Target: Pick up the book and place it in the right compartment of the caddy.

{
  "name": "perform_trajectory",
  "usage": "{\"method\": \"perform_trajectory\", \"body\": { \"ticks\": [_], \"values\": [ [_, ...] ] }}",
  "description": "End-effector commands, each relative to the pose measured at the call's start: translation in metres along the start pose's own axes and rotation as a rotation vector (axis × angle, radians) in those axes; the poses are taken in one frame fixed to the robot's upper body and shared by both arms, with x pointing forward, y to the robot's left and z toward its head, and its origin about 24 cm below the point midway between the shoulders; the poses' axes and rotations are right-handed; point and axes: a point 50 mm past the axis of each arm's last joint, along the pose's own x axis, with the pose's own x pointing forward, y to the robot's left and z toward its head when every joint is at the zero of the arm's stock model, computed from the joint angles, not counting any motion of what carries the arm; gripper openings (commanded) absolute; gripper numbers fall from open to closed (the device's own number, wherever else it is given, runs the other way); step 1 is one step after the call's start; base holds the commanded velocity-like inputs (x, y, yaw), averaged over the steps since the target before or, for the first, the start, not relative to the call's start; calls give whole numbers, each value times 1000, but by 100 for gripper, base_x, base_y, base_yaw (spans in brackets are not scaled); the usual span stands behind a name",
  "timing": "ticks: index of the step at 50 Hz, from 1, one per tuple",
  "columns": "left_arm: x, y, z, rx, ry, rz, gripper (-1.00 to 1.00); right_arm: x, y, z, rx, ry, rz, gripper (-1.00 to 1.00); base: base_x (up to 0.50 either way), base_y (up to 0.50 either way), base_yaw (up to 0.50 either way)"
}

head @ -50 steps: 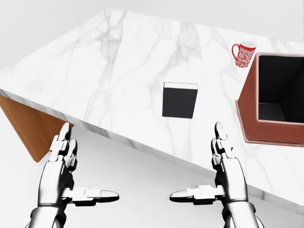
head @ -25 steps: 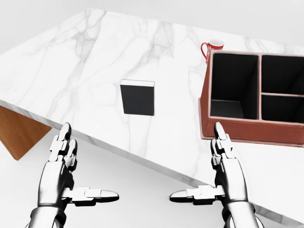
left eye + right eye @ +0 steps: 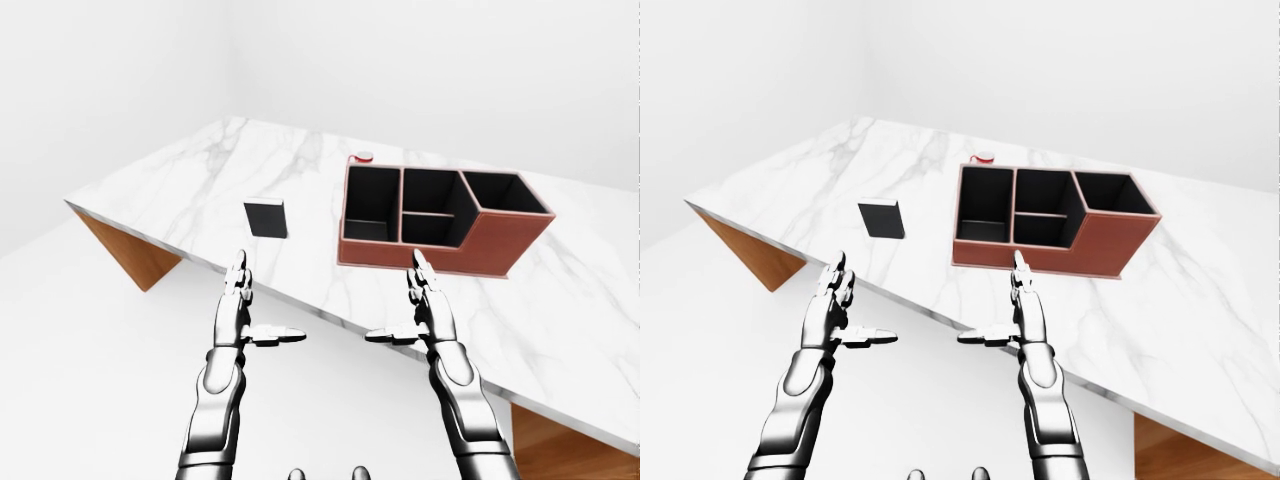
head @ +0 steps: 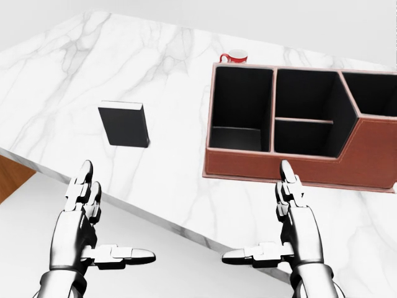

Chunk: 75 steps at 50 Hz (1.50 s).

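Observation:
A black book [image 4: 124,124] stands upright on the white marble table [image 4: 74,74], left of centre in the head view. To its right stands the red-brown caddy [image 4: 298,164] with black compartments, one at its left, two small ones in the middle, one at its right end [image 3: 505,192]. My left hand [image 4: 93,226] hovers open below the table edge, under the book. My right hand [image 4: 273,223] is open too, just below the caddy's near wall. Neither hand touches anything.
A red and white mug [image 4: 234,58] stands behind the caddy's left end, mostly hidden. The table's near edge [image 4: 155,220] runs diagonally behind my hands. Wooden table supports [image 3: 130,255] show at lower left and lower right. White floor lies beneath.
The whole picture has shifted left: the camera has moved right, bringing more of the caddy into view. Book and mug sit further left in frame. Both hands keep the same open pose.

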Motion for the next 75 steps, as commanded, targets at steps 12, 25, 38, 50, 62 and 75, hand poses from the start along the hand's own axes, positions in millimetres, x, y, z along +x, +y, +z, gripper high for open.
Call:
{"method": "perform_trajectory", "body": {
  "ticks": [12,25,38,50,62,75],
  "values": [
    [0,0,0,1,0,1,100,0,1,1,0,-3,2,100,4,-13,0],
    [1,0,-2,-1,9,6,100,0,1,1,-2,-7,5,100,0,0,0],
    [1,1,-3,-2,10,7,100,0,1,0,-3,-5,2,100,9,3,0],
    [1,0,-3,-1,8,6,100,0,0,0,-2,-5,3,100,28,3,0],
    [1,0,-3,0,7,5,100,0,1,0,-1,-3,3,100,28,7,0],
    [1,0,0,0,8,4,100,0,0,0,-1,-2,4,100,25,10,0]
  ]
}}
